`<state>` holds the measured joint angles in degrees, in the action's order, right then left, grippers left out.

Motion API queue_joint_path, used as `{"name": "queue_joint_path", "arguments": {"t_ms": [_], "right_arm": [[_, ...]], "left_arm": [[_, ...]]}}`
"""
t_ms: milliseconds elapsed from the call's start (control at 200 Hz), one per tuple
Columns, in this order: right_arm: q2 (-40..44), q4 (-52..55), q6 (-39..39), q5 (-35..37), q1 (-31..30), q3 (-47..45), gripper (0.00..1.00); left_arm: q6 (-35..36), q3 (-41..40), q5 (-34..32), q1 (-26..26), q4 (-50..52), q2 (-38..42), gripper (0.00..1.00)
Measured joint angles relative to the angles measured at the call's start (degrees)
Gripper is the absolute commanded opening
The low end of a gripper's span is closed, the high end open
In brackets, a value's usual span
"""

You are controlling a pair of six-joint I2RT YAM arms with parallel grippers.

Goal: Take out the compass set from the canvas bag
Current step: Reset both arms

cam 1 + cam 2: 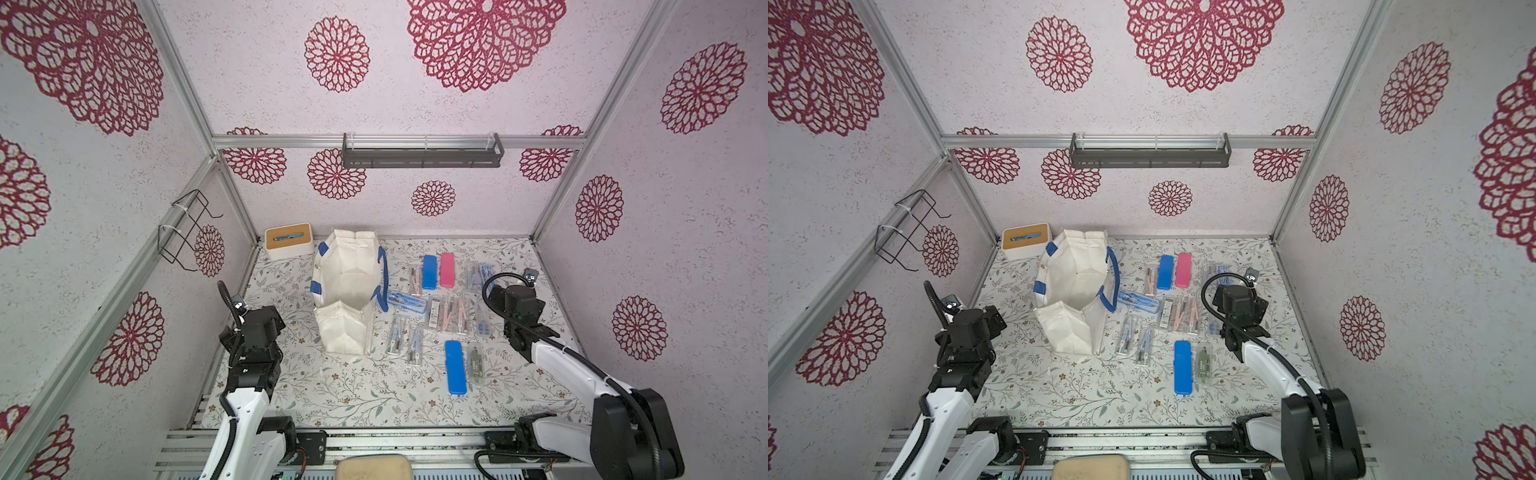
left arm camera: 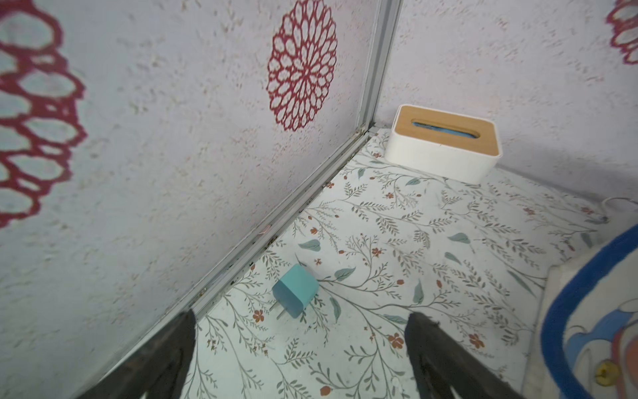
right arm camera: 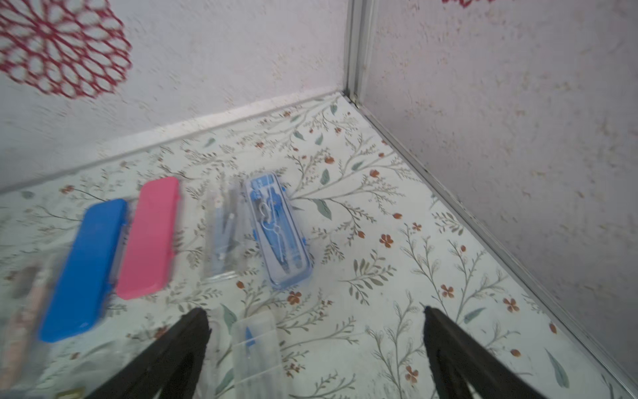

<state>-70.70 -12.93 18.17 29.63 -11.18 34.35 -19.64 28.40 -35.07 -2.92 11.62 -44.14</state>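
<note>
The off-white canvas bag (image 1: 349, 291) (image 1: 1073, 291) stands open-topped at the back left of the table, and its inside looks bare. Its blue handle (image 2: 552, 311) and cartoon print show in the left wrist view. No compass set is visible inside the bag. Several compass sets lie on the table to its right, one clear blue case (image 1: 406, 301) (image 1: 1138, 301) touching the bag's handle. My left gripper (image 2: 303, 316) is open and empty, left of the bag. My right gripper (image 3: 314, 310) is open over a clear case (image 3: 255, 349), with a blue compass set (image 3: 276, 231) beyond it.
A white tissue box (image 1: 289, 240) (image 2: 445, 145) with a wooden lid sits in the back left corner. A teal plug adapter (image 2: 295, 292) lies by the left wall. Blue (image 1: 429, 272) and pink (image 1: 447, 270) cases and a long blue case (image 1: 456, 368) lie at the right.
</note>
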Motion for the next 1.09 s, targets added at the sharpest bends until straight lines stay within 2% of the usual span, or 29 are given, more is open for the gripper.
{"name": "queue_joint_path", "arguments": {"t_ms": [155,350,470,570,665,781,876,941,1091], "right_arm": [[-6.8,-6.6,-3.5,1.8,1.4,-4.3,0.98],[-10.8,-19.6,-12.0,0.7,3.8,-5.4,0.98],[-9.6,-25.8,-14.1,-3.1,6.2,-8.0,0.98],[-4.9,-34.9,-14.1,-5.6,7.9,-18.1,0.98],[-3.7,-37.7,-13.3,-7.0,9.7,-23.6,0.98],[-6.1,-42.4,-12.6,-8.9,11.4,-24.4,0.98],[-13.7,-49.0,-13.2,-11.2,11.3,-22.3,0.99],[-17.3,-49.6,-14.2,-12.1,10.4,-20.8,0.99],[-18.0,-51.0,-15.2,-13.4,9.3,-20.3,0.99]], "left_arm": [[0.4,-5.4,1.9,-1.7,-9.7,-6.2,0.97],[3.4,-7.3,6.5,-2.7,-28.1,-21.9,0.97],[4.9,-7.1,10.8,-3.1,-39.3,-31.3,0.97],[6.6,-5.8,13.7,-3.1,-47.8,-38.6,0.97],[7.6,-5.9,14.5,-3.1,-54.8,-43.6,0.97],[7.9,-5.8,15.2,-3.1,-56.3,-44.5,0.97],[8.1,-5.3,15.5,-3.1,-57.5,-44.4,0.98],[8.1,-4.9,15.6,-3.1,-57.7,-44.4,0.97],[8.2,-4.6,15.7,-3.1,-57.9,-44.4,0.97]]}}
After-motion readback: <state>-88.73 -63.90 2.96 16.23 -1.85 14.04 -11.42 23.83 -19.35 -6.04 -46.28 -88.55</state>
